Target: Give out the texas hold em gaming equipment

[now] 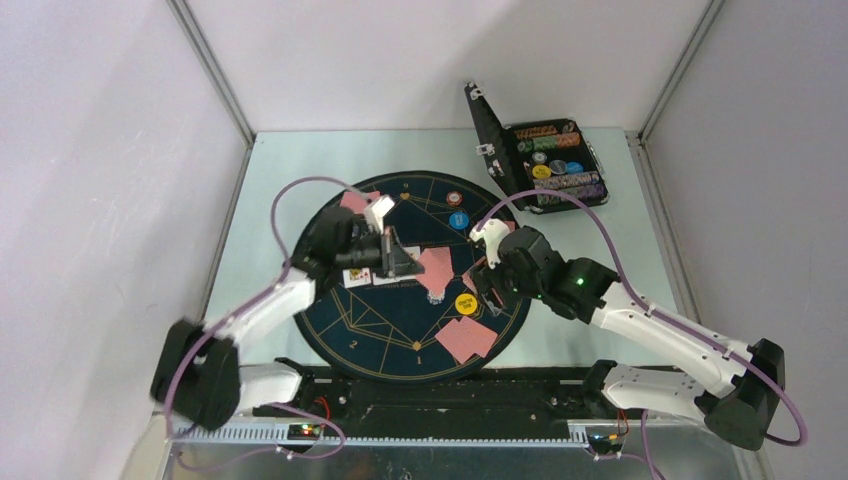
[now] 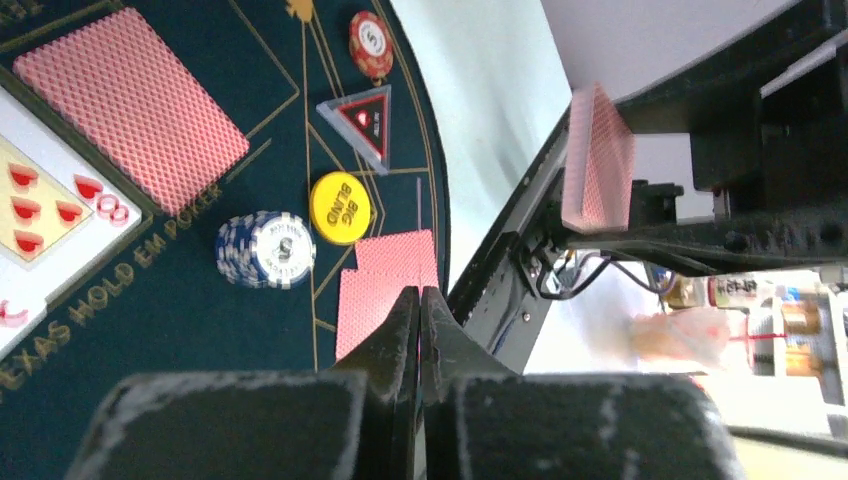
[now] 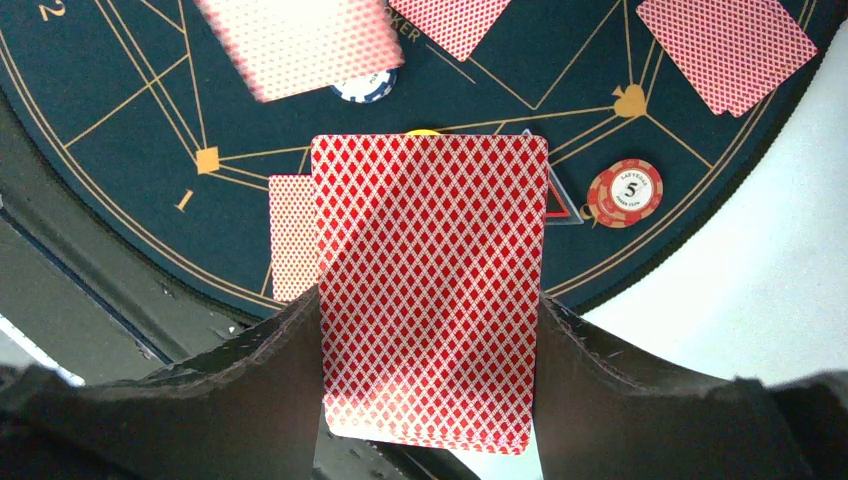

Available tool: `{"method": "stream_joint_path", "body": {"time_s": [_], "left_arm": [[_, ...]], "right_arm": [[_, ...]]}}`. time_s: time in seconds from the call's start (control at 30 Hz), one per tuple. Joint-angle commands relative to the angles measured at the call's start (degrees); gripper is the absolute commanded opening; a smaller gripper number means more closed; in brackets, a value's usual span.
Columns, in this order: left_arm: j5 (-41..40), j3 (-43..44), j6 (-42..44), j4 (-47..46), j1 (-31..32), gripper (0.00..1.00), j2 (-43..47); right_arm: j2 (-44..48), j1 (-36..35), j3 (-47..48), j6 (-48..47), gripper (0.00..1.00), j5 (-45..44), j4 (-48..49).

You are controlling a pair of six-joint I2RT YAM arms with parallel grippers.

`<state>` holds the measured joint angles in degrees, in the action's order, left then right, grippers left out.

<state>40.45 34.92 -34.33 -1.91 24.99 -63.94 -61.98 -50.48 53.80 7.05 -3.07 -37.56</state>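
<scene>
My right gripper (image 3: 430,305) is shut on a deck of red-backed cards (image 3: 430,290), held above the mat's right side; the deck also shows in the left wrist view (image 2: 598,160). My left gripper (image 2: 420,295) has its jaws pressed together on the edge of a single red-backed card (image 1: 437,265), which hangs blurred over the mat's middle (image 3: 300,40). On the mat lie two face-down cards (image 2: 385,285), a yellow big-blind disc (image 2: 340,207), a blue chip stack (image 2: 266,248), a triangular marker (image 2: 362,122), a red chip (image 2: 370,42) and face-up cards (image 2: 40,210).
The round dark-blue mat (image 1: 370,330) lies in the middle of the table. The black hinged case (image 1: 545,160) stands open at the back right with chips inside. Another face-down card (image 1: 355,200) lies at the mat's far left. White walls enclose the table.
</scene>
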Motion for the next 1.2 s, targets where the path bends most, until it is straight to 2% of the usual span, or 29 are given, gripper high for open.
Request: {"method": "stream_joint_path", "body": {"time_s": [0.0, 0.07, 0.17, 0.3, 0.33, 0.43, 0.5, 0.6, 0.8, 1.17], "left_arm": [[12.45, 15.01, 9.31, 0.79, -1.38, 0.0, -18.42], [18.79, 22.04, 15.39, 6.42, -1.43, 0.0, -27.56], [19.92, 34.84, 25.51, 19.37, -1.37, 0.0, -37.34], [25.89, 49.9, 40.09, 37.45, -1.16, 0.0, -50.56], [25.9, 52.27, 44.12, 44.84, -1.0, 0.0, -54.16], [27.09, 61.67, 50.26, 54.39, -0.35, 0.0, -61.28], [26.52, 64.52, 51.57, 55.24, 0.48, 0.0, -63.64], [22.51, 67.95, 49.63, 55.37, 2.03, 0.0, -66.58], [20.56, 78.46, 47.93, 58.84, 2.64, 0.0, -73.77], [15.31, 85.38, 51.56, 64.15, 2.96, 0.02, -78.79]], "right_arm": [[2.09, 0.17, 0.2, 0.43, 0.0, -0.82, 2.59], [2.64, 0.1, -0.14, 0.42, 0.0, -0.85, 2.95], [3.22, 0.19, -0.46, 0.37, 0.0, -0.81, 3.24], [3.27, 0.56, -0.45, 0.18, 0.0, -0.14, 3.45], [3.22, 0.6, -0.45, 0.16, 0.0, -0.12, 3.46], [3.18, 0.98, -0.56, 0.09, 0.0, 0.13, 3.6], [2.99, 1.37, -0.56, 0.05, 0.0, 0.55, 3.83], [2.56, 1.93, -0.54, -0.01, 0.0, 1.08, 3.97], [2.22, 2.52, -0.54, 0.13, 0.0, 1.39, 3.9], [1.47, 3.56, -0.54, 0.07, 0.0, 2.05, 4.16]]}}
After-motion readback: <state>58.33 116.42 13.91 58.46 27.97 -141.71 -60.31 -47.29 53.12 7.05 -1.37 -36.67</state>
